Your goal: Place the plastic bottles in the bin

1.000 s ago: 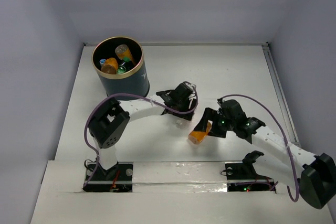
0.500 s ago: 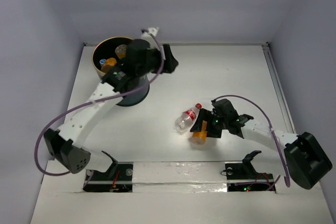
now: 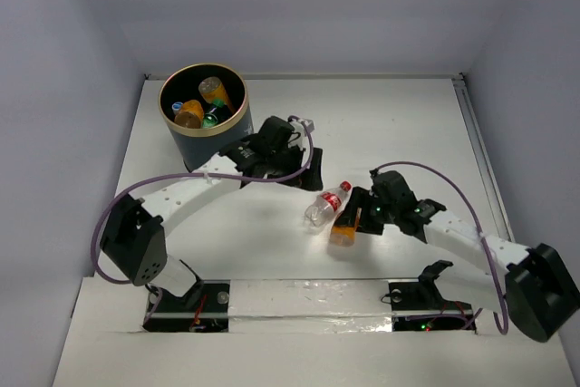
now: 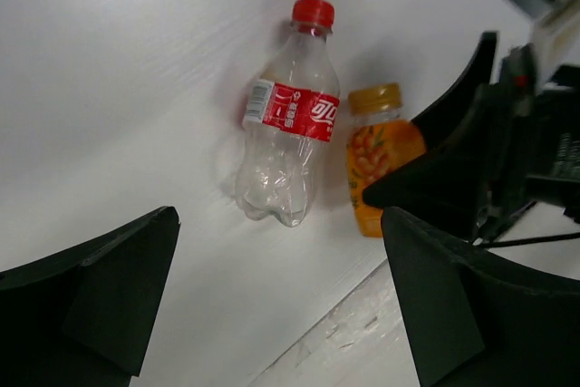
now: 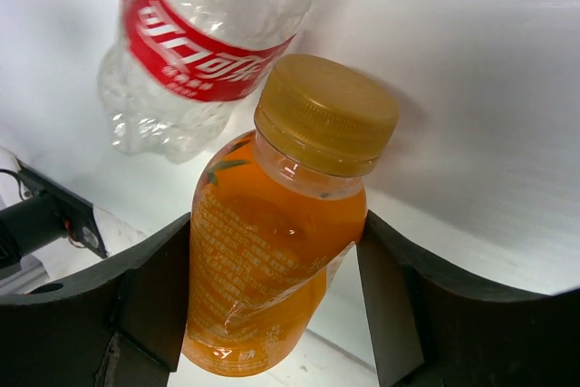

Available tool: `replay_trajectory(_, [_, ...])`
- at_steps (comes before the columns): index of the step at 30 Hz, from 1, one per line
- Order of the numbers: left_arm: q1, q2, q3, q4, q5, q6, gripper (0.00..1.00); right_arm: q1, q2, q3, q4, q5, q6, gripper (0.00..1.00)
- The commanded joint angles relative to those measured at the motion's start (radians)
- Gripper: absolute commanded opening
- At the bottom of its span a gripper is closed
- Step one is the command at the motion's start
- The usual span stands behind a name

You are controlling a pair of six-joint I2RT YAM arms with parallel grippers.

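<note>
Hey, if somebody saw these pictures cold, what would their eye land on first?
The bright orange bottle, lying near the front edge of the table with the right gripper closed on its sides. Right beside it lies a clear bottle with a red label and cap, under the open left gripper. At the far left stands the navy bin, already holding several bottles.

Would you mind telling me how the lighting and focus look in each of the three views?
Top external view: even, soft light, all sharp, faint shadows under the arms. Left wrist view: the clear bottle is crisp, the left pincer a dark silhouette. Right wrist view: the orange bottle is sharp, its cap slightly shiny; the clear bottle behind looks softer.
</note>
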Motion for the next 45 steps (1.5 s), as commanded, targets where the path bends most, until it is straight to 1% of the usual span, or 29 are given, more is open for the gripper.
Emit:
replay_trajectory(1, [-0.044, -0.007, -0.013, 0.065, 0.058, 0.032, 0.94, 0.005, -0.133, 0.037, -0.140, 0.074, -0.022, 0.36])
replay_trajectory(3, [-0.056, 0.016, -0.021, 0.093, 0.063, 0.039, 0.95, 0.005, -0.191, 0.070, -0.209, 0.111, -0.041, 0.36])
replay_trajectory(4, [-0.067, 0.037, -0.024, 0.104, 0.066, 0.041, 0.96, 0.005, -0.240, 0.087, -0.273, 0.146, -0.047, 0.35])
replay_trajectory(7, [-0.076, 0.091, -0.011, 0.140, 0.080, 0.050, 0.97, 0.005, -0.320, 0.150, -0.373, 0.184, -0.061, 0.34])
replay_trajectory(10, [-0.095, 0.169, 0.022, 0.145, 0.088, 0.067, 0.99, 0.005, -0.377, 0.173, -0.441, 0.181, -0.058, 0.33])
replay_trajectory(13, [-0.119, 0.258, 0.048, 0.133, 0.080, 0.094, 0.99, 0.005, -0.450, 0.175, -0.487, 0.178, -0.045, 0.33])
replay_trajectory(14, [-0.145, 0.280, 0.051, 0.124, 0.047, 0.104, 0.99, 0.005, -0.484, 0.175, -0.492, 0.180, -0.036, 0.33])
replay_trajectory(18, [-0.170, 0.350, 0.060, 0.124, -0.040, 0.110, 0.97, 0.005, -0.526, 0.190, -0.493, 0.174, -0.016, 0.33])
replay_trajectory(21, [-0.170, 0.363, 0.063, 0.127, -0.083, 0.107, 0.73, 0.005, -0.532, 0.221, -0.493, 0.168, -0.012, 0.33])
replay_trajectory(22, [-0.170, 0.349, 0.074, 0.127, -0.089, 0.107, 0.57, 0.005, -0.535, 0.230, -0.501, 0.169, -0.013, 0.33])
replay_trajectory(23, [-0.170, 0.337, 0.082, 0.118, -0.107, 0.105, 0.49, 0.005, -0.537, 0.254, -0.505, 0.172, -0.016, 0.33])
replay_trajectory(24, [-0.170, 0.323, 0.095, 0.108, -0.116, 0.107, 0.44, 0.005, -0.537, 0.267, -0.508, 0.177, -0.018, 0.33])
replay_trajectory(27, [-0.170, 0.249, 0.172, 0.049, -0.155, 0.111, 0.43, 0.005, -0.515, 0.324, -0.507, 0.180, -0.038, 0.33])
replay_trajectory(28, [-0.155, 0.205, 0.225, 0.032, -0.165, 0.114, 0.43, 0.005, -0.504, 0.337, -0.490, 0.172, -0.041, 0.33])
replay_trajectory(30, [-0.130, 0.157, 0.279, -0.014, -0.181, 0.115, 0.43, 0.005, -0.455, 0.382, -0.461, 0.164, -0.055, 0.33])
replay_trajectory(31, [-0.097, 0.113, 0.339, -0.030, -0.184, 0.116, 0.43, 0.005, -0.435, 0.399, -0.423, 0.152, -0.059, 0.33])
replay_trajectory(33, [-0.046, 0.070, 0.400, -0.074, -0.195, 0.116, 0.42, 0.005, -0.357, 0.439, -0.378, 0.134, -0.076, 0.33])
replay_trajectory(34, [-0.014, 0.029, 0.430, -0.083, -0.190, 0.116, 0.42, 0.005, -0.325, 0.492, -0.339, 0.109, -0.084, 0.33])
replay_trajectory(35, [0.059, 0.010, 0.485, -0.099, -0.181, 0.110, 0.42, 0.005, -0.255, 0.526, -0.322, 0.093, -0.104, 0.33])
replay_trajectory(36, [0.101, -0.004, 0.511, -0.105, -0.179, 0.108, 0.42, 0.005, -0.216, 0.561, -0.305, 0.077, -0.113, 0.33])
replay_trajectory(37, [0.139, -0.025, 0.555, -0.113, -0.184, 0.108, 0.42, 0.005, -0.179, 0.636, -0.277, 0.048, -0.122, 0.33])
replay_trajectory(38, [0.213, -0.030, 0.575, -0.135, -0.202, 0.105, 0.42, 0.005, -0.143, 0.675, -0.263, 0.034, -0.134, 0.33])
replay_trajectory(39, [0.248, -0.032, 0.595, -0.149, -0.208, 0.101, 0.42, 0.005, -0.075, 0.711, -0.246, 0.023, -0.139, 0.33])
replay_trajectory(40, [0.281, -0.029, 0.611, -0.165, -0.210, 0.096, 0.42, 0.005, -0.043, 0.748, -0.219, 0.004, -0.145, 0.33])
replay_trajectory(41, [0.339, -0.030, 0.629, -0.186, -0.216, 0.078, 0.42, 0.015, -0.008, 0.825, -0.211, -0.004, -0.153, 0.33])
replay_trajectory(42, [0.370, -0.032, 0.623, -0.185, -0.216, 0.078, 0.42, 0.016, 0.026, 0.865, -0.202, -0.012, -0.157, 0.33])
replay_trajectory(43, [0.399, -0.047, 0.609, -0.177, -0.216, 0.061, 0.42, 0.029, 0.096, 0.905, -0.194, -0.017, -0.162, 0.33])
replay_trajectory(44, [0.431, -0.054, 0.571, -0.154, -0.209, 0.052, 0.42, 0.029, 0.133, 0.989, -0.182, -0.026, -0.171, 0.33])
replay_trajectory(45, [0.462, -0.059, 0.551, -0.146, -0.204, 0.039, 0.42, 0.042, 0.173, 1.034, -0.179, -0.033, -0.174, 0.33])
